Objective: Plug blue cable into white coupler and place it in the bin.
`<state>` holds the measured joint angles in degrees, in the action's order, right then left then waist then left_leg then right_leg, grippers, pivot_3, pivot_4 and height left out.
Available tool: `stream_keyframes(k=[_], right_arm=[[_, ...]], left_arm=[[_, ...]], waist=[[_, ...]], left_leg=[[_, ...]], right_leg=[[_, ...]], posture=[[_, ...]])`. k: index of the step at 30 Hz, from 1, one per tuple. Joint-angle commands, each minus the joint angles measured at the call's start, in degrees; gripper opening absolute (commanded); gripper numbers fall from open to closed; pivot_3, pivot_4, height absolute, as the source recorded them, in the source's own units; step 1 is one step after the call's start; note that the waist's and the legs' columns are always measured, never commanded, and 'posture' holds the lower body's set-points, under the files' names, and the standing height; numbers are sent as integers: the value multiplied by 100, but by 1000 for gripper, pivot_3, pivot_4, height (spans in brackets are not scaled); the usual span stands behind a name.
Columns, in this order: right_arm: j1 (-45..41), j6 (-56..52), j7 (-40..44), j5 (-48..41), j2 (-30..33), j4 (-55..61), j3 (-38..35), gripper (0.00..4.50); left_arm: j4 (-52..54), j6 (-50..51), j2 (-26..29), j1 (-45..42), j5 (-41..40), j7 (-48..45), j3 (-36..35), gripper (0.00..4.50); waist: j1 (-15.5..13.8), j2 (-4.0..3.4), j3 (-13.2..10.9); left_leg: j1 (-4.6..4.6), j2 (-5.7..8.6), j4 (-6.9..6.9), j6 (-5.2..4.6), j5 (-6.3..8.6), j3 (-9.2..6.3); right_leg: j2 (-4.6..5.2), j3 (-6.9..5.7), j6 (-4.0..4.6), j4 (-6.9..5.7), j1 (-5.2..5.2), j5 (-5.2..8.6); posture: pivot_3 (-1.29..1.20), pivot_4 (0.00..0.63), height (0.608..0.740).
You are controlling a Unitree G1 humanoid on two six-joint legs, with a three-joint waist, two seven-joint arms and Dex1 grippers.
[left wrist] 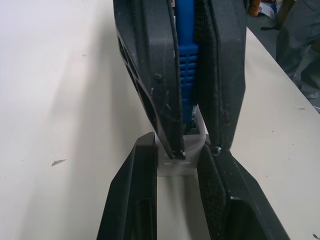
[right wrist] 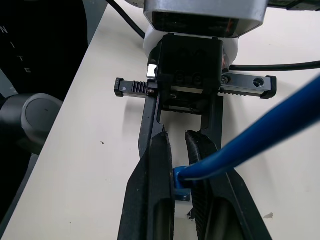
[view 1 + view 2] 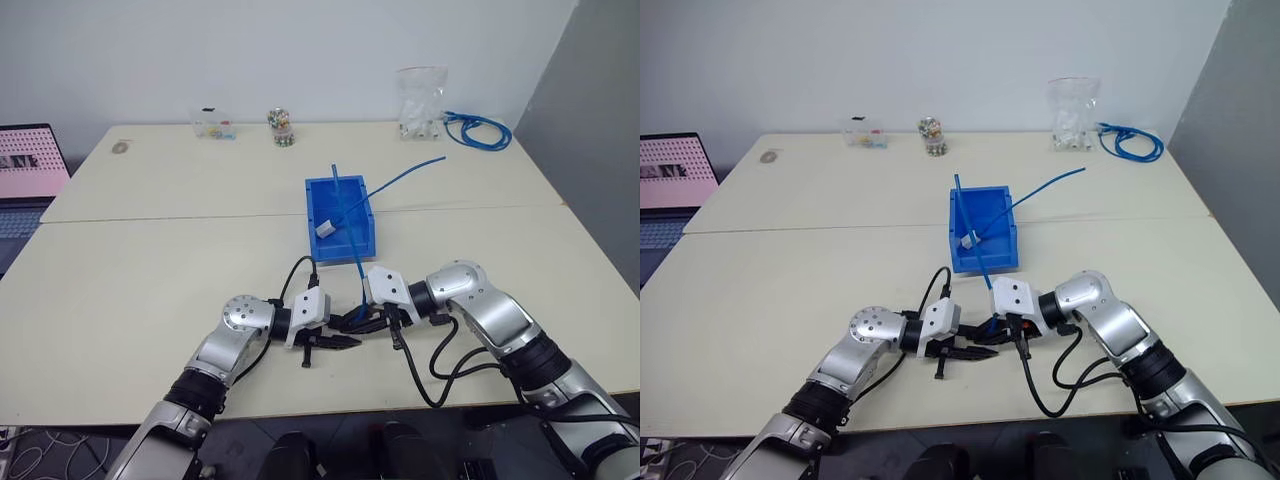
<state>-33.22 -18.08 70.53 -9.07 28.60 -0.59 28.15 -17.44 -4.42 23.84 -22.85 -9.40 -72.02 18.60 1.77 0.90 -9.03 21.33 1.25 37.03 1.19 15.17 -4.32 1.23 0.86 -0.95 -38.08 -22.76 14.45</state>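
Near the table's front edge my two grippers meet tip to tip. My left gripper (image 1: 175,150) is shut on the white coupler (image 1: 175,169), a small white block between its fingers. My right gripper (image 2: 178,140) is shut on the ribbed blue boot of the blue cable (image 1: 186,60), just behind its plug. The plug end sits at the coupler's mouth; how far in it is, I cannot tell. From the right gripper (image 3: 358,322) the cable (image 3: 400,175) rises over the blue bin (image 3: 325,250) and trails back slightly left. The bin stands just beyond both grippers.
Inside the bin lies a small white piece (image 3: 325,228) with a long blue cable running out over the rim to the back right. Along the table's back edge stand a coiled blue cable bundle (image 3: 480,128), a clear plastic bag (image 3: 420,100), a small jar (image 3: 281,127) and a clear box (image 3: 213,124). A laptop (image 3: 30,165) sits far left.
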Motion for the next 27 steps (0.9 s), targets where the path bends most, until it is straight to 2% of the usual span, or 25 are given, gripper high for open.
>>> stream_keyframes(k=[1,2,5,10,13,16,19,21,26,27], right_arm=[[171,-164,-95,220,-11,-307,108,163],[160,-269,-145,129,-11,-225,-17,163],[168,-785,-277,-239,21,194,-446,163],[15,-2798,-717,-1611,11,960,-1708,163],[-491,-3873,-1216,-2307,-196,722,-2546,163],[-1443,-4543,-1734,-2709,-509,-218,-3281,163],[-2440,-4487,-2167,-2605,-774,-1466,-3560,163],[-2967,-4201,-2357,-2408,-905,-2270,-3578,163],[-4123,-2898,-2818,-1591,-1294,-4504,-3358,163],[-4263,-2661,-2758,-1481,-1365,-4817,-3311,506]], left_arm=[[295,51,-50,-81,-87,187,-182,1125],[392,167,-61,-92,-158,203,-230,1479],[866,613,-85,-31,-393,400,-413,2073],[2246,1496,212,461,-916,798,-875,3087],[3096,2150,478,761,-1310,1055,-1211,3775],[3792,2495,692,1147,-1448,1484,-1620,4412],[4154,2736,424,1141,-1272,2601,-2064,4478],[4492,3178,191,1115,-1493,3171,-2238,4478],[5203,3572,-352,1411,-1370,4378,-2348,4478],[5319,3596,-448,1527,-1302,4567,-2311,4494]], waist=[[1,0,-2],[2,0,-2],[-3,1,-4],[11,-2,-20],[15,-5,-33],[42,-9,-48],[8,-15,-57],[2,-16,-61],[-2,-16,-61],[1,-14,-62]], left_leg=[[-27,0,-6,0,1,-1],[-48,-1,-8,0,2,-1],[-48,-2,-7,1,2,-6],[-36,0,-6,6,5,-15],[-32,-5,-9,10,7,-20],[-32,-4,-11,10,7,-21],[-36,-2,-12,11,8,-16],[-34,0,-13,11,8,-15],[-24,4,-15,14,11,0],[-19,6,-12,14,11,0]], right_leg=[[0,-1,-2,8,29,4],[0,-1,-21,12,50,20],[0,1,-22,10,52,22],[14,12,-12,11,45,17],[13,11,-4,10,39,17],[12,7,-14,9,41,24],[11,12,-5,9,41,20],[11,11,2,11,39,16],[11,12,10,17,34,9],[12,14,10,20,33,10]], posture=[[0,150,740],[0,150,740],[0,150,740],[0,150,740],[0,150,740],[0,150,740],[0,150,740],[0,150,740],[0,150,740],[0,150,740]])
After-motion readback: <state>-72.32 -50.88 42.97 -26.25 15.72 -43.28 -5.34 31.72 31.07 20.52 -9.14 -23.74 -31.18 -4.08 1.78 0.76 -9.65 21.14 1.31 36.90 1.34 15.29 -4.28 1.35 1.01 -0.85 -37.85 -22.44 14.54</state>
